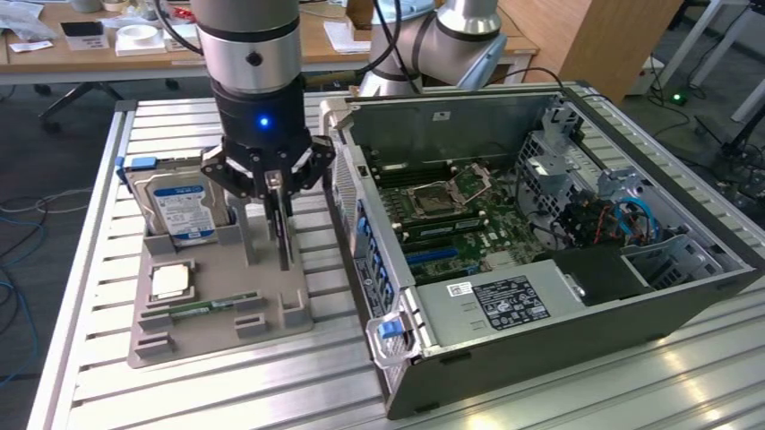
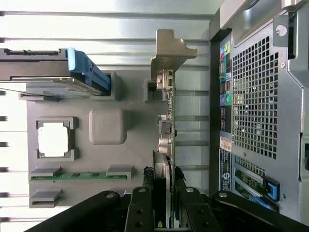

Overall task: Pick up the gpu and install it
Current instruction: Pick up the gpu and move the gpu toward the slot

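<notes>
The arm's fingers [image 2: 141, 205] pinch the gpu [image 1: 285, 237], held on edge above the gray tray [image 1: 203, 336] on the counter [image 1: 179, 394].

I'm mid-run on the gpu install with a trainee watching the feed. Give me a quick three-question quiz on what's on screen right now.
1. True or false: the hand has its fingers on either side of the gpu, which is held on edge.
2. What stands upright in the gray holder next to the gpu? A) the hard drive B) a cooling fan C) a coiled cable
3. Fill in: the open computer case lies to the exterior view's ____ of the holder.

Key: 1 true; 2 A; 3 right.
</notes>
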Robot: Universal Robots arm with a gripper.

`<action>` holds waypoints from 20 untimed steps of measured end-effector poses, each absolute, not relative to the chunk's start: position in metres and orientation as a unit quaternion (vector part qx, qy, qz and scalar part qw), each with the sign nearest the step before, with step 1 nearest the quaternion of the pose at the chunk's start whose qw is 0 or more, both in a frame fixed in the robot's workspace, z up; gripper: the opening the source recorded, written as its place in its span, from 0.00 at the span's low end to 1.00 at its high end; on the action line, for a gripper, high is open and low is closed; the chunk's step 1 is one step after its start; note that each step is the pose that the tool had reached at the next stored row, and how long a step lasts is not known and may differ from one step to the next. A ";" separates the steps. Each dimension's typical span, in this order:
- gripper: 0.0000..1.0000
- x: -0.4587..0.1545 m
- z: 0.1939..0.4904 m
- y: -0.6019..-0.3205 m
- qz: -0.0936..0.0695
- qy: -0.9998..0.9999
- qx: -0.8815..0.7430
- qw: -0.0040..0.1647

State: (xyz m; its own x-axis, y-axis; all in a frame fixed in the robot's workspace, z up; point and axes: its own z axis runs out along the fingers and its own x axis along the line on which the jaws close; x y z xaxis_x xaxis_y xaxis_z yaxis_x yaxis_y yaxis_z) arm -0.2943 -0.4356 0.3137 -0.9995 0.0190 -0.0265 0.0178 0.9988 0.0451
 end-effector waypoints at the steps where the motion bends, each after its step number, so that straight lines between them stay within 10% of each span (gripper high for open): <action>1: 0.26 -0.294 0.315 -0.436 0.022 1.000 0.009 0.013; 20: 0.26 -0.294 0.340 -0.436 0.022 1.000 0.009 0.013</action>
State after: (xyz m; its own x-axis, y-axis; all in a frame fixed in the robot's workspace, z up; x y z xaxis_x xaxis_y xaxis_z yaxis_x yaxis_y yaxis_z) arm -0.2942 -0.4356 0.3399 -0.9995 0.0190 -0.0265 0.0178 0.9988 0.0450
